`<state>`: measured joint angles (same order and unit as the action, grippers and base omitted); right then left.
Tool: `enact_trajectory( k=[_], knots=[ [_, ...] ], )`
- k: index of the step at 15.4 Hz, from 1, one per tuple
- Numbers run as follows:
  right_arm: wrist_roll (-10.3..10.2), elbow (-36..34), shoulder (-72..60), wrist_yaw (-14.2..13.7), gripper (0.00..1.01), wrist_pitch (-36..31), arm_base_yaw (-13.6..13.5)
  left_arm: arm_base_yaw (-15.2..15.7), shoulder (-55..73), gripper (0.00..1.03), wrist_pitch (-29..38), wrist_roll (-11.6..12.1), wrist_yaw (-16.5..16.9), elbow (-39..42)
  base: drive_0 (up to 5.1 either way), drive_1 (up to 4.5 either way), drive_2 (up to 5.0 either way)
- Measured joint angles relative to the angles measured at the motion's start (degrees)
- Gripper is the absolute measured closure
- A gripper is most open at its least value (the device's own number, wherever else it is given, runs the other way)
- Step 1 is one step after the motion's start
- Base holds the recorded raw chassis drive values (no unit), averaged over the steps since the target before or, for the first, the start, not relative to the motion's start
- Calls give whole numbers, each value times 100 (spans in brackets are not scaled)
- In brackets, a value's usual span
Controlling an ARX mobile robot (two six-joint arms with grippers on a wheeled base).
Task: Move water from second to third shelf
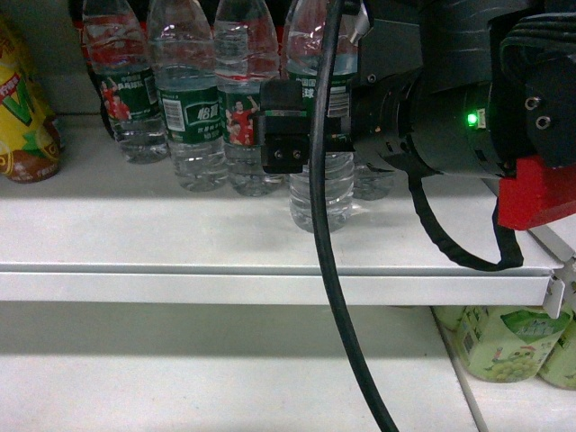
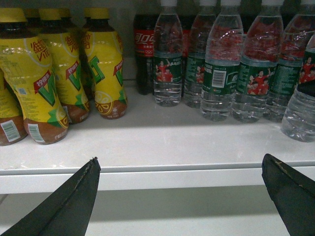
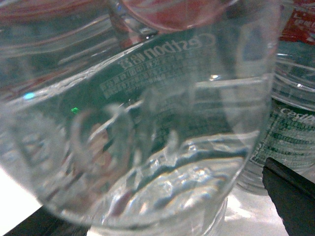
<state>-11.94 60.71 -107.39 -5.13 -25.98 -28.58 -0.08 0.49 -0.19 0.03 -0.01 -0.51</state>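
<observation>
Head view: right gripper [image 1: 297,144] clamped on the water bottle [image 1: 321,193] at the front of the shelf [image 1: 180,234]; right wrist view shows that bottle close up, while left wrist view shows left gripper [image 2: 182,191] spread apart, holding nothing, below the shelf edge.

In the head view the right pincer [image 1: 290,135] covers the middle of the water [image 1: 321,193], whose cap runs off the edge at twelve o'clock. The right wrist view shows that bottle close up, the brand name on its label readable. At four o'clock in the head view, pale green bottles [image 1: 504,346] are cut by the edge.
</observation>
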Motion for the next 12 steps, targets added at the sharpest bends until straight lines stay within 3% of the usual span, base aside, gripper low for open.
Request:
enact_trajectory(
  k=[9, 10, 11, 12],
  knots=[
    [-7, 396, -260, -354, 4, -72, -155, 0, 0, 5, 0, 0, -2, 0, 0, 0, 0],
    [-4, 396, -267, -374, 12, -83, -162, 0, 0, 5, -2, 0, 0, 0, 0, 0, 0],
    [24, 393, -278, -396, 35, -101, -190, 0, 0, 5, 0, 0, -2, 0, 0, 0, 0],
    [118, 348, -236, -428, 52, -107, -214, 0, 0, 5, 0, 0, 0, 0, 0, 0, 0]
  ],
)
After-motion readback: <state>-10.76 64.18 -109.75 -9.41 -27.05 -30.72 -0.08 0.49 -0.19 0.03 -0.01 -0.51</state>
